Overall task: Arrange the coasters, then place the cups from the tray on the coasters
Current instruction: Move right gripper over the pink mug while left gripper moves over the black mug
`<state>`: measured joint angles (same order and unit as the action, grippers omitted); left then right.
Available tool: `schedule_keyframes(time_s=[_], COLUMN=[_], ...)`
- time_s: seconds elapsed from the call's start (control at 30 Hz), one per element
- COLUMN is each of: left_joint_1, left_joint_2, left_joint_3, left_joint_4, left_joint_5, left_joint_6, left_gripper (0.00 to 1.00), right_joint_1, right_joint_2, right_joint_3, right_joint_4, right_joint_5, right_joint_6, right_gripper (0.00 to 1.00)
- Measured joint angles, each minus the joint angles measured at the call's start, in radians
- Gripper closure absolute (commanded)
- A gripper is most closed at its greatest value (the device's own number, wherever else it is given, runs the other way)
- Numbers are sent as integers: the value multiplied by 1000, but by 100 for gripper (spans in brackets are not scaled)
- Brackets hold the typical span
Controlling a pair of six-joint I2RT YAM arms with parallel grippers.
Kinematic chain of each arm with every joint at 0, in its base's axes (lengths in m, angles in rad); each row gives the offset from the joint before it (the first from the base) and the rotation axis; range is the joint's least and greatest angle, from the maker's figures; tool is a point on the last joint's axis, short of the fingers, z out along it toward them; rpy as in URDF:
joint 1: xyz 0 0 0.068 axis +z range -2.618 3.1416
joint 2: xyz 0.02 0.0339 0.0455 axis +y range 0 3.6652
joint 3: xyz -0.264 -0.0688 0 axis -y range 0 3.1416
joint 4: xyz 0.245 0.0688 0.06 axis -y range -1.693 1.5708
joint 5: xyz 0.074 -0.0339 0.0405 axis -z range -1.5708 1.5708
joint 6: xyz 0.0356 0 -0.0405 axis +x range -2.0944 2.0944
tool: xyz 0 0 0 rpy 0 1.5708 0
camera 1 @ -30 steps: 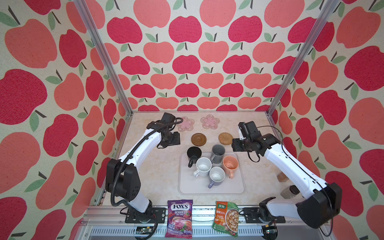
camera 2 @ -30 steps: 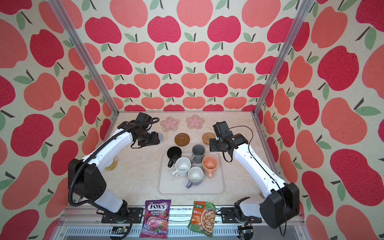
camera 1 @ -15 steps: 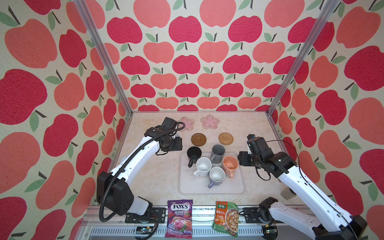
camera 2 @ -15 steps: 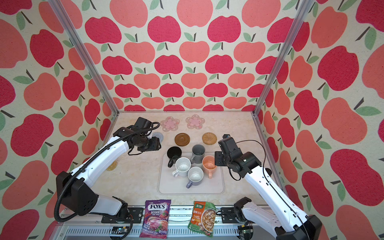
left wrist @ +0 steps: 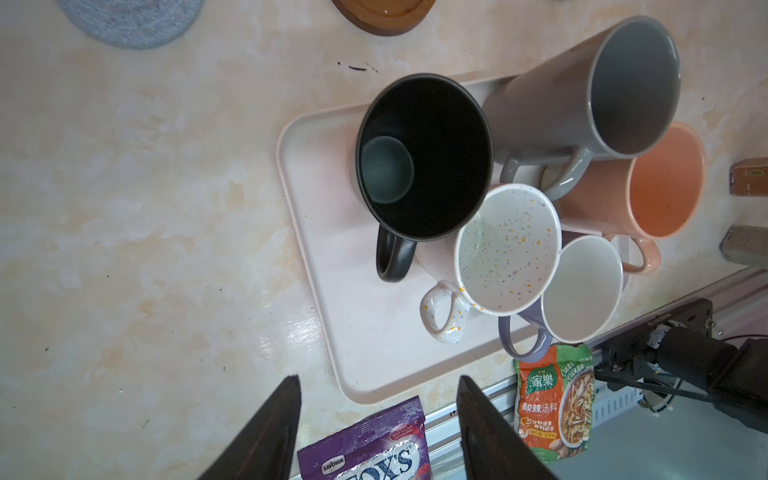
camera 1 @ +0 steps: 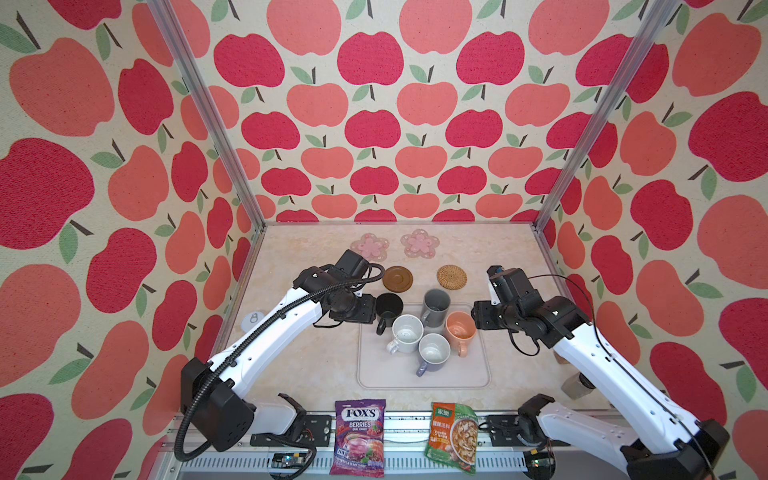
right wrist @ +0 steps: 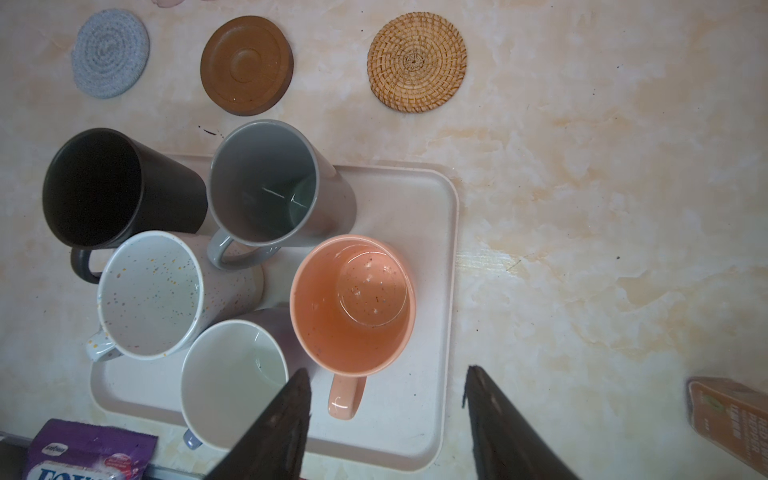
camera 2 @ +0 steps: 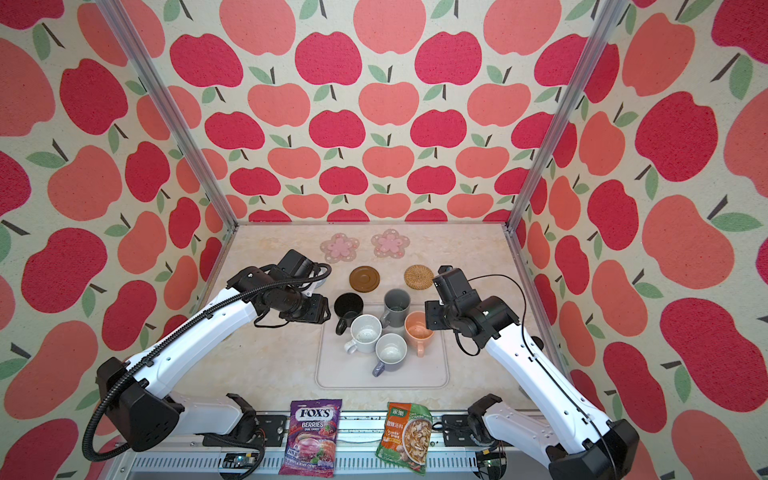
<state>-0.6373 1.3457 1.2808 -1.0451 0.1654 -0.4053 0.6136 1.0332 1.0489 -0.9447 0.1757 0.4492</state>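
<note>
Five cups stand close together at the far end of the pale tray (camera 1: 424, 376): black (camera 1: 389, 306), dark grey (camera 1: 436, 303), peach-orange (camera 1: 460, 328), speckled white (camera 1: 407, 332) and lavender-grey (camera 1: 433, 353). Behind them lie two pink flower coasters (camera 1: 369, 246) (camera 1: 419, 243), a brown disc (camera 1: 397, 278) and a rattan round (camera 1: 451, 276). The grey woven coaster (right wrist: 110, 54) shows in the wrist views. My left gripper (left wrist: 378, 378) hangs open and empty just left of the black cup. Right of the peach-orange cup, my right gripper (right wrist: 386, 370) is open over its handle (right wrist: 347, 397), holding nothing.
A purple candy bag (camera 1: 359, 440) and a soup packet (camera 1: 453, 436) lie at the front edge. Jars (camera 1: 575, 384) stand at the right under my right arm. A small lidded tin (camera 1: 252, 320) sits at the left wall. A brown box (right wrist: 731, 415) lies right of the tray.
Both arms have drawn back from the coasters toward the tray. The left now sits beside the black cup, the right beside the peach-orange cup.
</note>
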Motion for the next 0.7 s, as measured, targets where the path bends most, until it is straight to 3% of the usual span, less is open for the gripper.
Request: schedule_keyframes(time_s=[0.17, 0.4, 0.7], left_joint_1=[-49, -51, -51], left_joint_2=[-3, -5, -5], left_joint_3=[-16, -44, -76], left_joint_4=[-25, -20, -14], left_joint_5=[0, 0, 0], left_joint_6=[-5, -24, -43], left_gripper=[38, 38, 38], right_joint_1=[13, 128, 232], right_joint_2=[-44, -170, -98], right_joint_3=[-18, -190, -242], right_joint_4=[-45, -22, 40], right_joint_5=[-35, -88, -81], right_joint_6=[15, 147, 237], right_gripper=[42, 44, 46])
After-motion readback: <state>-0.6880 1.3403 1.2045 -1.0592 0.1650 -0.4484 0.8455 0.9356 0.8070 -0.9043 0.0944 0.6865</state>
